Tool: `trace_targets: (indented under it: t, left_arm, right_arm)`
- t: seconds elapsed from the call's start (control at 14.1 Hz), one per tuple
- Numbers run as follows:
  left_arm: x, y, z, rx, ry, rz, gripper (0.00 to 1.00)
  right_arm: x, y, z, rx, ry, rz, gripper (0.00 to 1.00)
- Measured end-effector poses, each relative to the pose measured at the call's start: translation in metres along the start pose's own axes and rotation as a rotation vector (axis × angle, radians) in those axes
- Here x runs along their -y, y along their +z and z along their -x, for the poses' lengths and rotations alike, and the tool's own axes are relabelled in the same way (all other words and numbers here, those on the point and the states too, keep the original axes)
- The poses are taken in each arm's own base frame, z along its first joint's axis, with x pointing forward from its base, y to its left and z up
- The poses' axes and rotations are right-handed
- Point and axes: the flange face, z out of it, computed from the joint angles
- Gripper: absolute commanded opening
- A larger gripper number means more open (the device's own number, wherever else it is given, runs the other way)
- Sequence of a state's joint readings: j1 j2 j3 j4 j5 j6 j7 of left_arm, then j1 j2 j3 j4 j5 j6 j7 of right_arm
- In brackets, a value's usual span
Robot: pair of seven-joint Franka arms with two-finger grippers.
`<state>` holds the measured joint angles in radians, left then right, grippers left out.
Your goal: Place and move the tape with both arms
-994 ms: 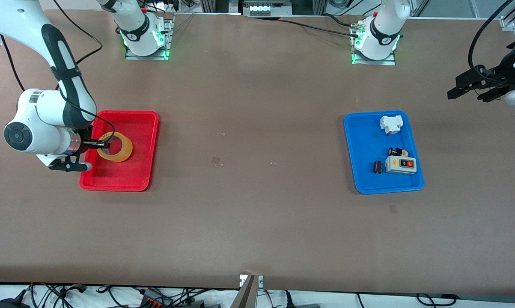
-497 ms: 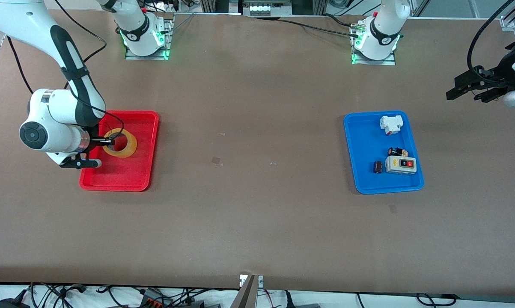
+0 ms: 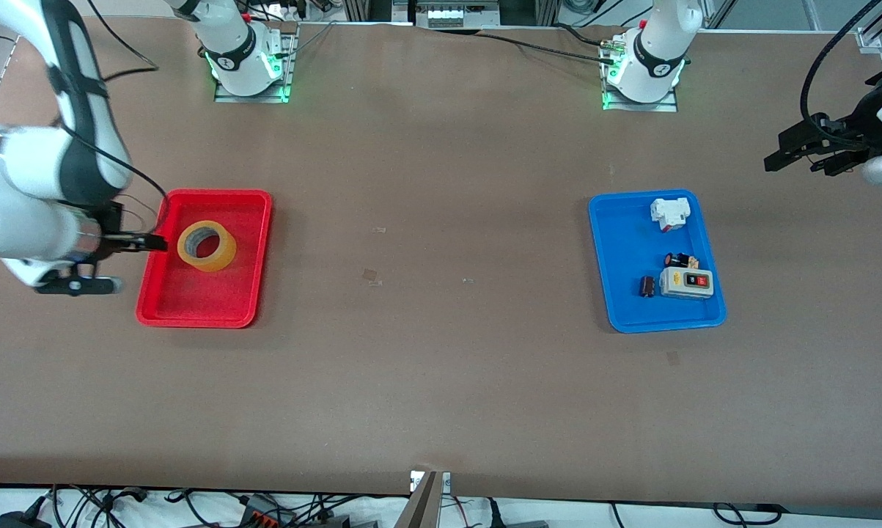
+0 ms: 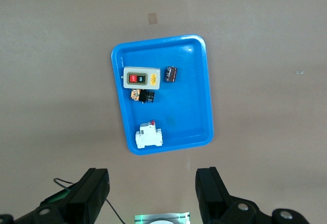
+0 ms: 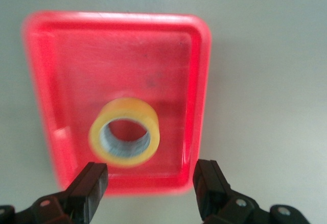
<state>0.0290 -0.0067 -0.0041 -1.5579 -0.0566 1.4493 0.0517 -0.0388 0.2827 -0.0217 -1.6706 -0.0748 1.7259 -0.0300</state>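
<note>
The tape [image 3: 224, 257], a yellow-amber ring with a grey-lined hole, lies in the red tray [image 3: 191, 301] at the right arm's end of the table. My right gripper [image 3: 136, 262] is open and empty, up in the air over the tray's outer edge, clear of the tape. In the right wrist view the tape [image 5: 127, 109] shows in the red tray [image 5: 76, 60] between my spread right gripper [image 5: 152, 193]. My left gripper [image 3: 798, 163] is open and empty, and that arm waits over bare table past the blue tray [image 3: 624, 242]; its own view shows the left gripper [image 4: 152, 193] spread wide.
The blue tray [image 4: 189, 91] holds a white and grey switch box [image 3: 687, 282], a white breaker [image 3: 669, 213] and two small dark parts. The switch box [image 4: 141, 78] and breaker [image 4: 149, 137] also show in the left wrist view. Bare brown table lies between the trays.
My right gripper has let go of the tape and drawn back up and outward past the red tray's edge. The tape stays in the tray. The left arm has barely moved.
</note>
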Motion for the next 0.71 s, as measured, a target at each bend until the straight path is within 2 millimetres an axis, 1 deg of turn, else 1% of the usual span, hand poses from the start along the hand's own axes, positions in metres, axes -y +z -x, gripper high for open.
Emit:
trace_targets:
  t: [0.07,0.14,0.21,0.28,0.36,0.43,0.71]
  left_arm:
    - [0.000,0.000,0.000,0.000,0.000,0.000,1.00]
    - [0.000,0.000,0.000,0.000,0.000,0.000,1.00]
    - [0.000,0.000,0.000,0.000,-0.001,0.000,1.00]
    - [0.000,0.000,0.000,0.000,-0.001,0.000,1.00]
    - [0.000,0.000,0.000,0.000,-0.001,0.000,1.00]
    - [0.000,0.000,0.000,0.000,-0.001,0.000,1.00]
    - [0.000,0.000,0.000,0.000,-0.001,0.000,1.00]
  right_arm:
    - [-0.001,-0.043,0.006,-0.021,0.006,-0.015,1.00]
    - [-0.002,-0.079,0.012,-0.047,0.008,-0.027,1.00]
    - [-0.001,-0.109,0.017,-0.073,0.007,-0.033,1.00]
    - [0.000,-0.128,0.021,-0.096,0.005,-0.035,1.00]
    - [0.001,-0.140,0.022,-0.116,0.003,-0.034,1.00]
    - [0.002,-0.147,0.022,-0.131,0.001,-0.033,1.00]
    - [0.006,-0.157,0.013,-0.200,-0.004,-0.030,1.00]
